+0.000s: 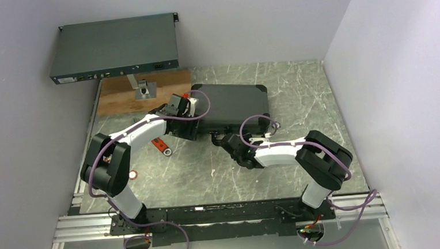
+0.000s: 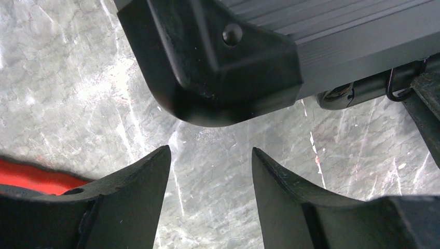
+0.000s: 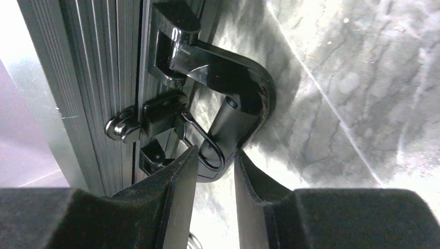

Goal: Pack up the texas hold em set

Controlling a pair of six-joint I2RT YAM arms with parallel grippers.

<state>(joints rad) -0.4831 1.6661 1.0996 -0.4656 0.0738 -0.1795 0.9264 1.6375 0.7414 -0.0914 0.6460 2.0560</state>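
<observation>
Tabletop [image 1: 297, 96] of grey-green marble pattern, both arms reaching in from the near edge. Black hard case [image 1: 233, 100] lies flat near the middle with its lid down. A small round red-rimmed chip or token lies beside the left arm, but no card box is in sight, so the other contents are presumably inside. Left gripper [image 2: 210, 149] sits low at the case's near left corner [image 2: 218, 67] with its jaws well apart and nothing between them, only bare table. A red-handled wrench [image 1: 161, 146] lies just beside that arm. Right gripper [image 3: 214, 153] is up against the case's front edge, under the black handle [image 3: 238, 67]. Its jaws stand only narrowly apart, with the wire loop [image 3: 200, 136] of the latch [image 3: 155, 111] in the gap. Cannot tell whether the pads actually pinch it. Judgement on handling: the shell is stiff and ribbed and will not flex. It is likely heavy if full of chips, and the smooth panels look slippery for a side pinch. Best hold for lifting is the handle, and the moulded corner is good for bracing or pushing. The loop is thin, springy and small, and needs a precise fingertip pull over its catch.
</observation>
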